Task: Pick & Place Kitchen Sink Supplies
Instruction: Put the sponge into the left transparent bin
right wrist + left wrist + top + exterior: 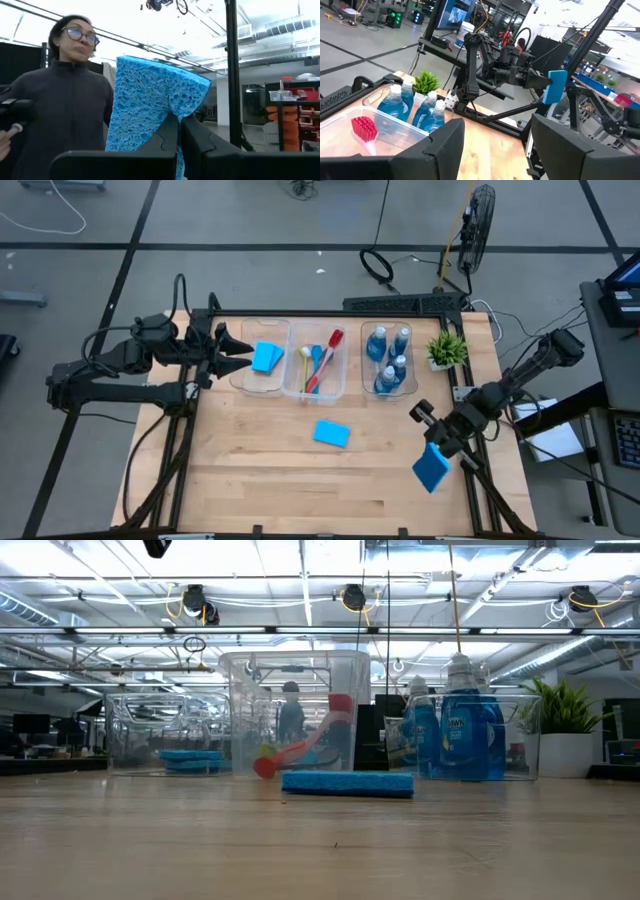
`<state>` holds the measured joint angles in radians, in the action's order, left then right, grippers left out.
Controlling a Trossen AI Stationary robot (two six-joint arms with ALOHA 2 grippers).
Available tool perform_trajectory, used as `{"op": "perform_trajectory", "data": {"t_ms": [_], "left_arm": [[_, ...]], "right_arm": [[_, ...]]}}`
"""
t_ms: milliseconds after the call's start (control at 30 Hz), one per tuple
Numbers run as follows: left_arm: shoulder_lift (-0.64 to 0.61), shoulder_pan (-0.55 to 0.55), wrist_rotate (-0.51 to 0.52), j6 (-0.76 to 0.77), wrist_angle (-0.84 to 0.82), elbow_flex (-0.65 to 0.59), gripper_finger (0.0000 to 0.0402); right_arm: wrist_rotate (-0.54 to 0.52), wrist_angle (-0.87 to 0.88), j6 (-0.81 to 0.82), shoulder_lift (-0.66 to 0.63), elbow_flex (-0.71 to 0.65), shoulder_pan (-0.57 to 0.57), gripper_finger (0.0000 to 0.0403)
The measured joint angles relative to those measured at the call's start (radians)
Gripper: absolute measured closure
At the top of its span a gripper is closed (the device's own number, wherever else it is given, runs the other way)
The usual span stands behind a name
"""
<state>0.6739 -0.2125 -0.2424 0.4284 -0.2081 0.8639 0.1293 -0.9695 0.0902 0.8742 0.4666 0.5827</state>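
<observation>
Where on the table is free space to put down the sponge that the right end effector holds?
Bare wood lies left of the loose sponge and along the near edge of the table. The back is crowded by three bins. The right end effector holds its sponge over the right side of the table.

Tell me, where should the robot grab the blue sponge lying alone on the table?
Probably from straight above. The loose sponge lies flat on the bare wood table, with nothing touching it, so open fingers could drop over its two long edges and pinch across the narrow width. It is too thin and low to catch from the side.
</observation>
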Motion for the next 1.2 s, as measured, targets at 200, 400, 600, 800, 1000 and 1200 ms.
{"op": "perform_trajectory", "data": {"t_ms": [200, 400, 600, 800, 1000, 1200], "left_arm": [[0.000, 0.000, 0.000, 0.041, 0.000, 0.000, 0.0172], [0.037, 0.000, 0.005, 0.056, 0.004, 0.000, 0.0172], [0.144, 0.013, 0.007, 0.033, 0.097, 0.000, 0.0172], [0.274, 0.058, 0.007, -0.073, 0.275, 0.000, 0.0172], [0.383, 0.080, 0.041, -0.116, 0.381, 0.000, 0.0172], [0.462, 0.084, 0.123, -0.120, 0.440, 0.000, 0.0172]], "right_arm": [[-0.166, 0.017, 0.052, 0.010, 0.000, -0.002, 0.0403], [-0.406, 0.040, 0.079, 0.031, 0.000, -0.061, 0.0403], [-0.471, 0.100, 0.081, 0.072, 0.030, -0.200, 0.0403], [-0.531, 0.349, 0.079, 0.136, 0.166, -0.345, 0.0403], [-0.587, 0.435, 0.039, 0.222, 0.278, -0.449, 0.0403], [-0.703, 0.435, -0.033, 0.306, 0.348, -0.501, 0.0403]]}}
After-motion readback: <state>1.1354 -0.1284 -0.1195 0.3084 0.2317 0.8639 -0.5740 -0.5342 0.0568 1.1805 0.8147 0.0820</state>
